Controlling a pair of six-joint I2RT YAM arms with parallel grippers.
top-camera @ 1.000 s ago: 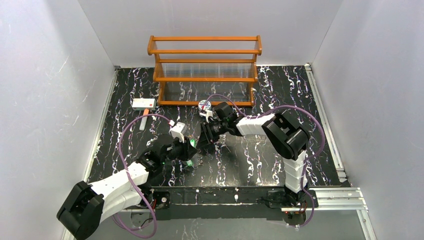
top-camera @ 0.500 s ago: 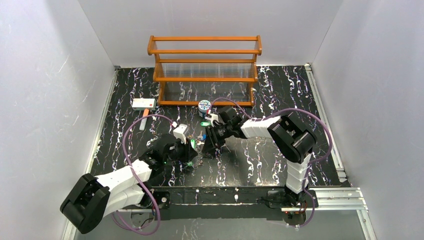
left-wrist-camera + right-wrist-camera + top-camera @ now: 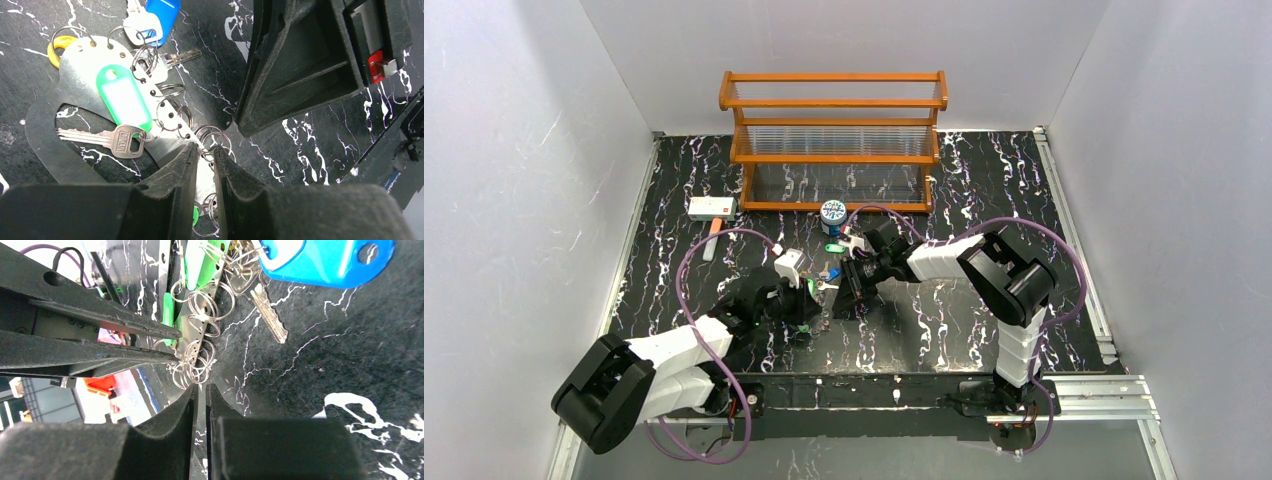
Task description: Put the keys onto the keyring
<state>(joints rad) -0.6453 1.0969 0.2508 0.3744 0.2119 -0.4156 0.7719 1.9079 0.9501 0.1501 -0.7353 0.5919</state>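
Near the desk's centre, the keyring already carries green, blue and yellow keys. Several rings look empty, and one green key lies apart. The left end effector clamps the keyring, and the right end effector is beside it.

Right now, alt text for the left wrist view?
The left gripper pinches the edge of a flat whitish metal keyring loop strung with small steel split rings. A green plastic key tag and a silver key lie across it, a blue plastic tag sits at the top, and the right gripper fills the upper right.
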